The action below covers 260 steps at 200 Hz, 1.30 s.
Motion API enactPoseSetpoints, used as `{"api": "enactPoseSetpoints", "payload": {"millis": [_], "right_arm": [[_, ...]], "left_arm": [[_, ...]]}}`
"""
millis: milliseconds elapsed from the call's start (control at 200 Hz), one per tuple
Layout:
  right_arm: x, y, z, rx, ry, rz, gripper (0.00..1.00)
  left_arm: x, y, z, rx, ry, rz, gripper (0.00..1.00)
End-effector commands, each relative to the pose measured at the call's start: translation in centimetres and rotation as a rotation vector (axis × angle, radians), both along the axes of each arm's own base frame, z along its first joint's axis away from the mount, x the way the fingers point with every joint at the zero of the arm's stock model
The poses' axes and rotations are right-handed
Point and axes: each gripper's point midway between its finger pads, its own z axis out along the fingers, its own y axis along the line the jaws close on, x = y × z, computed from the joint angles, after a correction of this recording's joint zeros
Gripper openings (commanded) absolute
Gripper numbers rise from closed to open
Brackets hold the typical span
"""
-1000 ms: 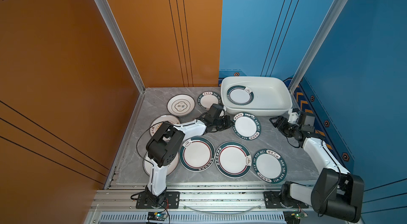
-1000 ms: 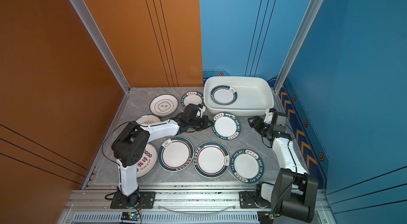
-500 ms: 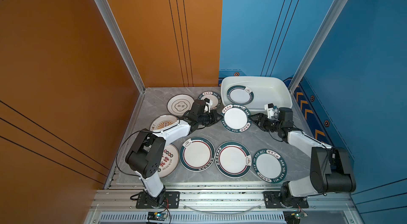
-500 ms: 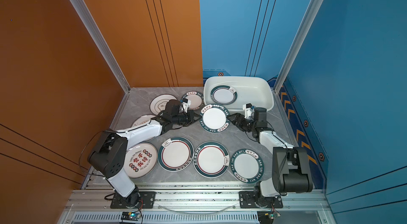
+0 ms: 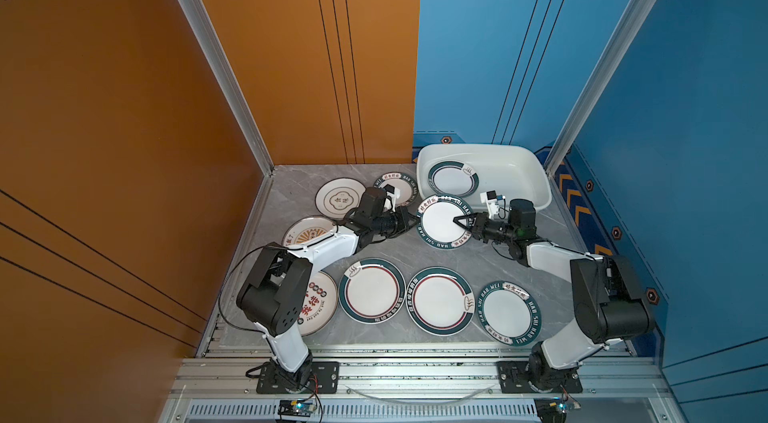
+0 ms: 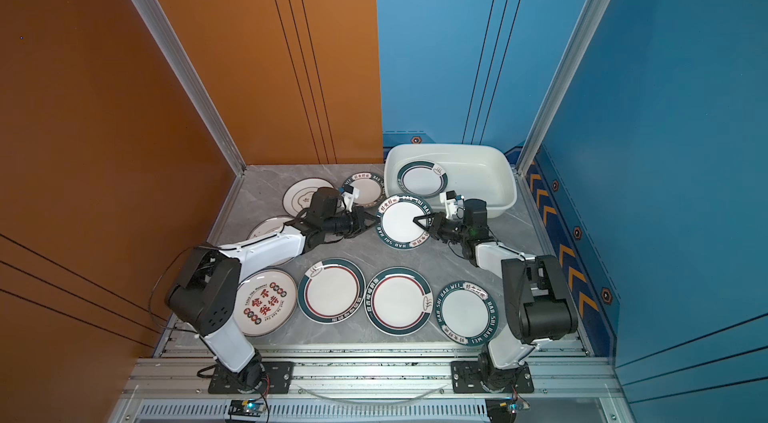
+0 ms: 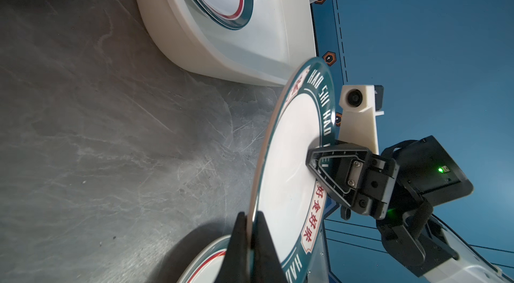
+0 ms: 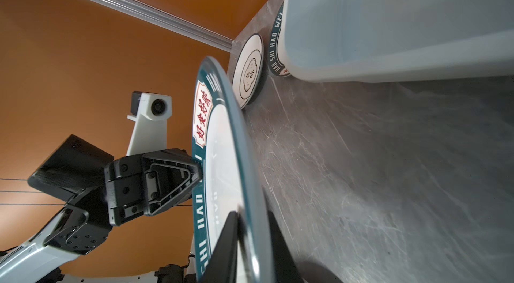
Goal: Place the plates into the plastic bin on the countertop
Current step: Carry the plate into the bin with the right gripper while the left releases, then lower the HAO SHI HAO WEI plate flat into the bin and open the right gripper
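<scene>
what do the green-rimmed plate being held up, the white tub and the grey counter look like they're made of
Round white plate with dark-green lettered rim: glazed ceramic or melamine, can't tell which; glossy face, thin hard edge.
Shallow white rectangular bin: plastic, smooth and slightly translucent at the walls.
Grey veined countertop: marble-look stone or laminate, faintly scratched sheen.

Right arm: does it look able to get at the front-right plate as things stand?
Probably not yet. Nothing lies over the front-right plate, but the right gripper is shut on the held plate, which the left gripper also clamps. It would have to let go first.
</scene>
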Motion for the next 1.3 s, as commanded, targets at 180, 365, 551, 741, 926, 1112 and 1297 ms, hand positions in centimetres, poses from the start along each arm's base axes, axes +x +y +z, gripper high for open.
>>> {"api": "enactPoseSetpoints", "payload": {"millis": [180,365,551,741,926,1112,1297], "right_arm": [[0.8,-0.9,0.8,-0.095,-0.035,-0.031,0.00],[2.9,-4.0,3.4,-0.185,-0.059,-0.142,0.00],[6.3,-9.9,5.5,-0.319,-0.015,-0.358,0.00],[10.3,-16.2,6.6,-0.367,0.025,-0.565,0.00],[13.4,-20.4,6.2,-0.447,0.081,-0.689,0.00],[16.0,-22.6,4.2,-0.487,0.143,-0.746,0.00],[18.0,-23.8,0.7,-0.492,0.212,-0.761,0.00]], "left_arm": [[0.4,-0.9,1.2,-0.017,-0.069,-0.037,0.20],[0.2,-0.8,1.4,-0.011,-0.078,-0.044,0.41],[0.0,-0.6,1.5,-0.002,-0.086,-0.051,0.55],[-0.4,0.2,1.7,0.009,-0.099,-0.052,0.61],[-0.9,1.2,1.6,0.017,-0.098,-0.052,0.71],[-1.4,2.0,2.6,0.021,-0.134,-0.061,0.98],[-2.4,3.0,2.3,0.049,-0.146,-0.071,0.98]]}}
